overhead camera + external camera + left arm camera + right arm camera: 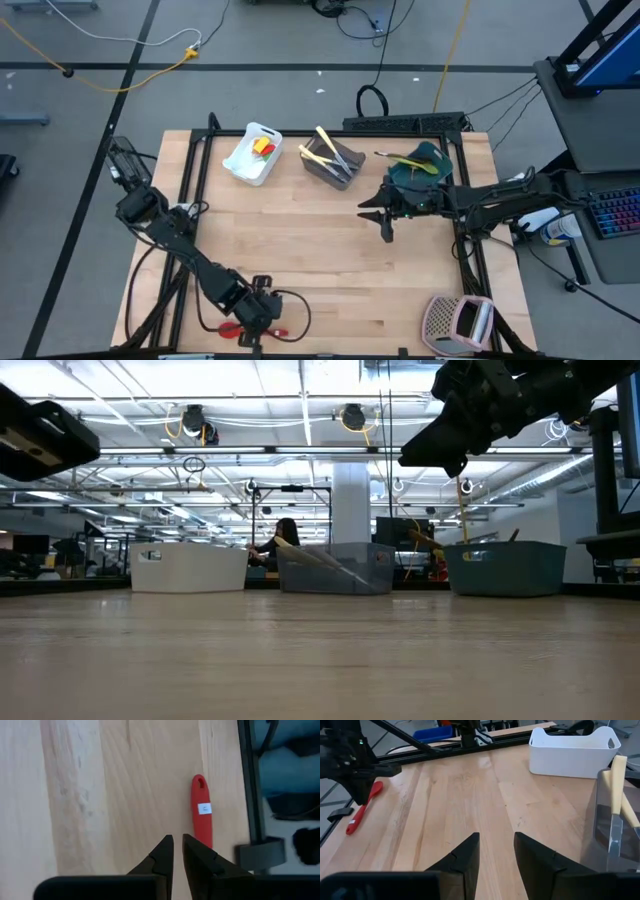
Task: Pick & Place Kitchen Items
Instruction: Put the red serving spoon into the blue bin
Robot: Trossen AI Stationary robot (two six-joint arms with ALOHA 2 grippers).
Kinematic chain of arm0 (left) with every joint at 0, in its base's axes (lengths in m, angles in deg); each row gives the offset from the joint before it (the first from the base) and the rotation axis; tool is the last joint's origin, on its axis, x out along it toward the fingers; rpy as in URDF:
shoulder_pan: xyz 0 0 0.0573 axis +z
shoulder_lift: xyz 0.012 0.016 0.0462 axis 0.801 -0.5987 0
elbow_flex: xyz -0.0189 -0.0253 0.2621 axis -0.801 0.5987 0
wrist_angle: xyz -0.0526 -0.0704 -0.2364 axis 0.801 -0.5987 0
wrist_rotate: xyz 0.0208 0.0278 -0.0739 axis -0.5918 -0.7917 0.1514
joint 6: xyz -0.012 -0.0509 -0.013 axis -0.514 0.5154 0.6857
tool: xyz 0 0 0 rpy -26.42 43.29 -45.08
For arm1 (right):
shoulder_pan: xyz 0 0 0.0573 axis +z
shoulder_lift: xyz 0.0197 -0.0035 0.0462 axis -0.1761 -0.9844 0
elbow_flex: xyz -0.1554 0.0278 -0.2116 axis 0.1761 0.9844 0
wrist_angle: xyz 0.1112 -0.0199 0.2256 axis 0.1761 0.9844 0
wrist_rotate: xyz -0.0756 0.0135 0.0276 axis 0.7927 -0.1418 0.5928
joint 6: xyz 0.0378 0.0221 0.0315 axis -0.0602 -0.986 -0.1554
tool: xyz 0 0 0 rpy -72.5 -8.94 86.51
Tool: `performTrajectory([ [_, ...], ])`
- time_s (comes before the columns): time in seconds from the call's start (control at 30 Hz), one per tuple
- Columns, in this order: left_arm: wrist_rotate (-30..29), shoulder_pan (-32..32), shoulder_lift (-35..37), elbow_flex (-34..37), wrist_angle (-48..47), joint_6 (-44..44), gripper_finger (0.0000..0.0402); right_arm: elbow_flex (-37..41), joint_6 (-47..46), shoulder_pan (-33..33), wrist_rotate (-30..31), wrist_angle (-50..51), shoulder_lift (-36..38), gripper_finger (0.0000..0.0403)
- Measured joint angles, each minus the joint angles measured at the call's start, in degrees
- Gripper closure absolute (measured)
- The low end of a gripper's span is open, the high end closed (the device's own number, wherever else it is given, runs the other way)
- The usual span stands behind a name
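From above, the left gripper (pixel 258 315) hangs over the bench's (pixel 330 260) near edge, left of the middle, with a red spoon (pixel 240 327) lying just beside it on the wood. The right gripper (pixel 385 218) sits over the far right part of the bench, in front of a teal tub (pixel 425 165) that holds a yellow spatula (pixel 415 165). Along the far edge a white tub (pixel 252 155) holds red and yellow items, and a grey tub (pixel 333 160) holds cream-handled knives (pixel 325 152). A pink-sided grater (pixel 458 322) lies at the near right corner. From table height, the three tubs stand in a row at the far edge, and a person sits in the room behind. The left wrist camera shows its fingers (pixel 161 857) nearly together with nothing between them, the red spoon's handle (pixel 202 810) just beside them, perhaps touching. The right wrist camera shows its fingers (pixel 459 856) parted and empty above bare wood.
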Motion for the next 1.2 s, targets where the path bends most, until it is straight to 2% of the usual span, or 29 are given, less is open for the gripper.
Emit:
performTrajectory([
  [0.13,-0.6,-0.3,0.0,0.0,0.7,-2.5,0.0360,0.0,0.0,0.0,0.0,0.0,0.0,0.0289],
  [0.57,-1.5,0.5,0.0,0.0,3.7,2.0,0.0356,0.0,0.0,0.0,0.0,0.0,0.0,0.0289],
  [0.67,-1.5,0.1,0.0,0.0,3.7,2.4,0.0333,0.0,0.0,0.0,0.0,0.0,0.0,0.0289],
  [0.97,-2.0,-2.5,0.0,0.0,4.6,4.2,0.0217,0.0,0.1,0.0,0.0,0.1,0.0,0.0289],
  [1.07,-2.6,-3.9,-1.1,-0.1,7.1,5.0,0.0202,0.5,0.1,0.0,0.0,-0.3,0.0,0.0289],
  [1.2,-3.4,-5.6,-4.4,-0.2,9.8,6.3,0.0202,2.5,0.0,0.0,0.0,-0.4,0.0,0.0289],
])
